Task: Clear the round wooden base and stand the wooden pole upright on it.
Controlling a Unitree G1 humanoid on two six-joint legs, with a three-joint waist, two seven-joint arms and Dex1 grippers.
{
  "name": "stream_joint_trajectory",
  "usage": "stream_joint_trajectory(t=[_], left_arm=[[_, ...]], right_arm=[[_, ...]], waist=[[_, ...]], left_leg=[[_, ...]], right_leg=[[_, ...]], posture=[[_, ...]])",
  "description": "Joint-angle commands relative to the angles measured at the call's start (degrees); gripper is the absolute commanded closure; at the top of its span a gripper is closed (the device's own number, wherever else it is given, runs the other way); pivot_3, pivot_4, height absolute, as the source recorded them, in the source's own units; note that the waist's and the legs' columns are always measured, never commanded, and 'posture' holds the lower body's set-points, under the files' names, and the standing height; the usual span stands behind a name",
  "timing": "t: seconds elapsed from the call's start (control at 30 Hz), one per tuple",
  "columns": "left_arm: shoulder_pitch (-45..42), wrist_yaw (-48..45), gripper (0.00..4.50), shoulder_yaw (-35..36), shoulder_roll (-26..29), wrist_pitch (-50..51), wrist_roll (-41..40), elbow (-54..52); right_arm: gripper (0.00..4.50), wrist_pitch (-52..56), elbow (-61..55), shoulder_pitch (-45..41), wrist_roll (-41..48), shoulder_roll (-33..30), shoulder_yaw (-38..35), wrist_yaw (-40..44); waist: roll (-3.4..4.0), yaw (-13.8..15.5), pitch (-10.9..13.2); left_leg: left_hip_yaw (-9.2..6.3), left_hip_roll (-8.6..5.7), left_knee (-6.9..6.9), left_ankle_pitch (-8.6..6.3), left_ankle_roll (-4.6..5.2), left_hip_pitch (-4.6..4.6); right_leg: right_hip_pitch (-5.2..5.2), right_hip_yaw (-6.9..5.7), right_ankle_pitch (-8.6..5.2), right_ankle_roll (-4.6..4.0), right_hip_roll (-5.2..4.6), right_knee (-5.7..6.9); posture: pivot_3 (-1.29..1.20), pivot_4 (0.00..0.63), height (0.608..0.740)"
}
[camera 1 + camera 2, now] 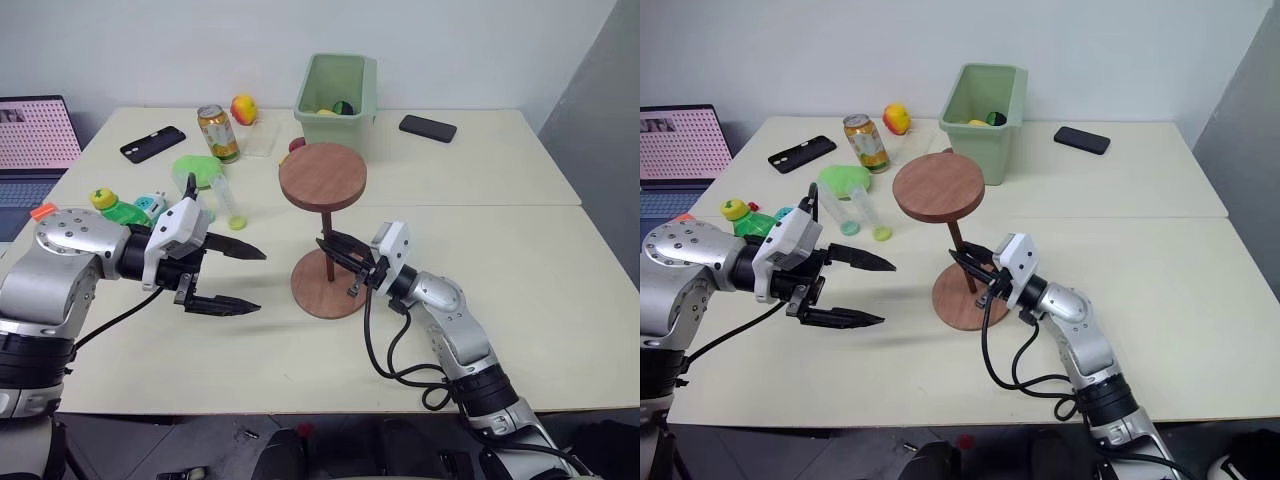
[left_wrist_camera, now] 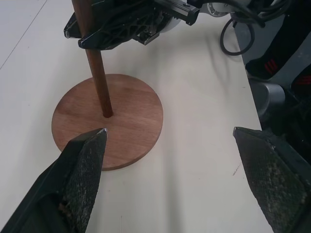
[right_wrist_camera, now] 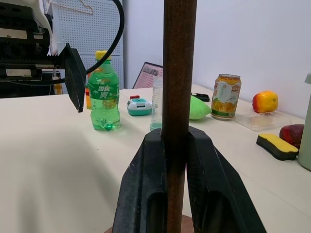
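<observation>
Right tool [image 1: 338,255] is clamped tight on the slim dark-brown wooden pole [image 1: 326,235], around the middle of the shaft, well above the flat round reddish-brown wooden base [image 1: 322,292]. Pole is held upright, foot seated at the base's centre hole, its fixed reddish-brown disc [image 1: 322,175] up top. The mid-shaft grip is presumably kept to steady the pole until it is confirmed seated.

Left tool [image 1: 228,277] is held wide open and empty, parked just beside the base on the pale table [image 1: 520,250], pointed at it; likely standing by to catch or brace.

Base top is seen clear apart from the pole. Well behind: green plastic bin [image 1: 335,85], yellow drink can [image 1: 217,132], green soda bottle [image 1: 115,208].

Task judged nearly done; release is outstanding. Risk: pole tipped on release if not fully seated.
</observation>
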Motion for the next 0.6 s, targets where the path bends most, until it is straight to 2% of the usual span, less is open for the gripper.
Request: stream_joint_trajectory(t=[0.03,0.6], left_arm=[[-1.1,-0.1,0.15,1.0,0.5,-0.7,-0.2,-0.9],[0.6,0.7,0.15,1.6,0.1,-0.7,-0.7,-2.6]], right_arm=[[4.29,5.3,4.2,2.6,-2.5,-1.6,2.3,0.8],[4.29,18.4,-7.8,-0.2,-0.4,-3.1,2.7,0.7]], waist=[[0.00,0.0,0.0],[0.04,0.0,0.0]], left_leg=[[0.00,0.00,0.00,0.00,0.00,0.00],[-0.08,0.02,-0.14,0.00,0.00,-0.07]], right_leg=[[0.00,0.00,0.00,0.00,0.00,0.00],[-0.08,0.02,0.00,-0.01,0.00,-0.20]], posture=[[0.00,0.150,0.740],[0.00,0.150,0.740]])
